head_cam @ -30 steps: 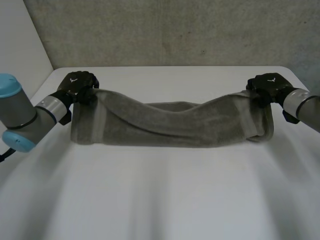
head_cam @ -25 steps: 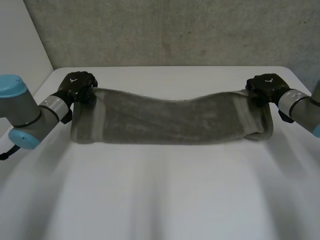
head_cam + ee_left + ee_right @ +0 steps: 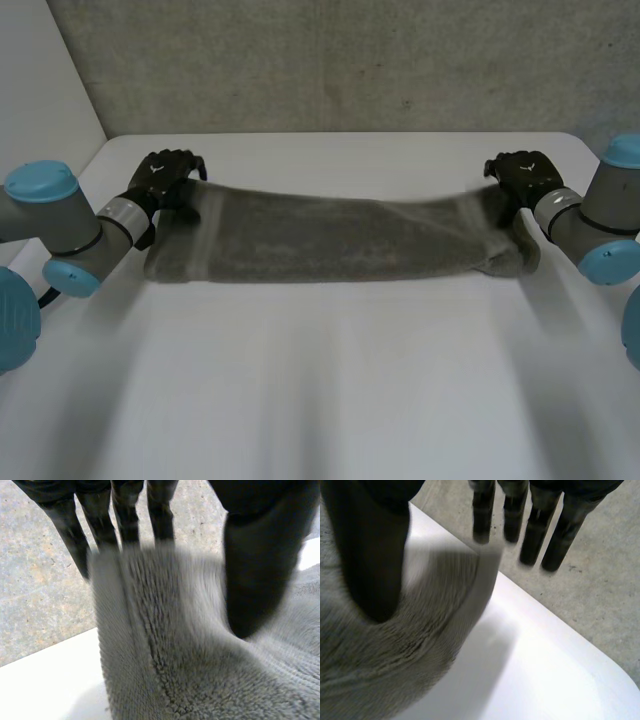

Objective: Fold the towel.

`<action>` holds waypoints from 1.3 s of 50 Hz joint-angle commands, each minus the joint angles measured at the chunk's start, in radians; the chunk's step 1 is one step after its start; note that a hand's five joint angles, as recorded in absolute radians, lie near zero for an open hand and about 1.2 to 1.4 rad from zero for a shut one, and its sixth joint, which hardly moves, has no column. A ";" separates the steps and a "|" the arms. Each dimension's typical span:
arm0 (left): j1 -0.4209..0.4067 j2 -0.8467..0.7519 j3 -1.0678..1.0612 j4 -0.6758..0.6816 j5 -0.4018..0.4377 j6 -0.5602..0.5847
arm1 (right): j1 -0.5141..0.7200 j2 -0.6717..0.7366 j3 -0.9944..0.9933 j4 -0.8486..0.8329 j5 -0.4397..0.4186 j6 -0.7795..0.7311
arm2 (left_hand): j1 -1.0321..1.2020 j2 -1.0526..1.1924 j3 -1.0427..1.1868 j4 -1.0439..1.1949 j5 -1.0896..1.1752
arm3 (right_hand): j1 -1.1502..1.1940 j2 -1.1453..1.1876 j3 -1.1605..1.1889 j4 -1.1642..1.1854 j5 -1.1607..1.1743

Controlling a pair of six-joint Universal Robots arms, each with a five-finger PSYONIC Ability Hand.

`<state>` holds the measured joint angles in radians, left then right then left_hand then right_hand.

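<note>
Head view: one grey towel (image 3: 340, 240) lies stretched across the far part of the one white table (image 3: 320, 390). It is folded lengthwise into a long band, flat along most of its length and bunched up a little at its right end. Two arms reach in from the sides, the left arm (image 3: 70, 225) and the right arm (image 3: 600, 215). Two black hands are on the towel, one at each end. The left hand (image 3: 165, 175) is at the towel's far left corner and the right hand (image 3: 520, 175) at its far right corner. A grey wall (image 3: 340, 60) stands behind the table.

Left wrist view: the left hand (image 3: 260, 555) has its fingers (image 3: 125, 515) straight. The towel (image 3: 175, 655) edge rises in front of their tips, and the thumb is spread from them on the near side of the cloth, so the towel is not pinched between thumb and fingers. A strip of the table (image 3: 50, 680) shows beside the cloth.

Right wrist view: the right hand (image 3: 370, 555) is likewise open, letting the towel go. Its fingers (image 3: 535, 530) are straight, and their tips are clear of the towel (image 3: 395, 655) corner. The thumb is spread from the fingers, not pinching the cloth. The table (image 3: 530, 665) lies bare beyond the corner.
</note>
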<state>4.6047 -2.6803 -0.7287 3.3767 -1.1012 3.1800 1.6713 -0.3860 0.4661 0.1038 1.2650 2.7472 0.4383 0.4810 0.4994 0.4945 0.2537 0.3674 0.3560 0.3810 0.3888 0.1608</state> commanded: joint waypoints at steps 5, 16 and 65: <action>-0.006 0.031 -0.006 0.000 -0.042 0.000 | 0.021 -0.068 0.009 0.019 0.011 0.014 | -0.251 -0.294 -0.312 -0.307 -0.241 | -0.193 -0.181 -0.206 -0.214 -0.161; -0.021 0.217 -0.133 -0.016 -0.097 -0.003 | 0.012 -0.344 0.164 0.132 0.013 0.120 | -0.239 -0.282 -0.301 -0.296 -0.229 | -0.193 -0.181 -0.206 -0.214 -0.161; -0.056 0.586 -0.802 0.081 -0.097 0.000 | -0.081 -0.418 0.838 -0.233 0.045 0.204 | -0.222 -0.265 -0.283 -0.278 -0.212 | 0.475 0.486 0.461 0.454 0.507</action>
<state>4.5483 -2.0909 -1.5303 3.4578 -1.1979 3.1799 1.5909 -0.8278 1.3120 -0.0993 1.2877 2.9416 0.2541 0.2520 0.2565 0.2613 0.0614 0.7937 0.7970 0.7909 0.7937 0.6150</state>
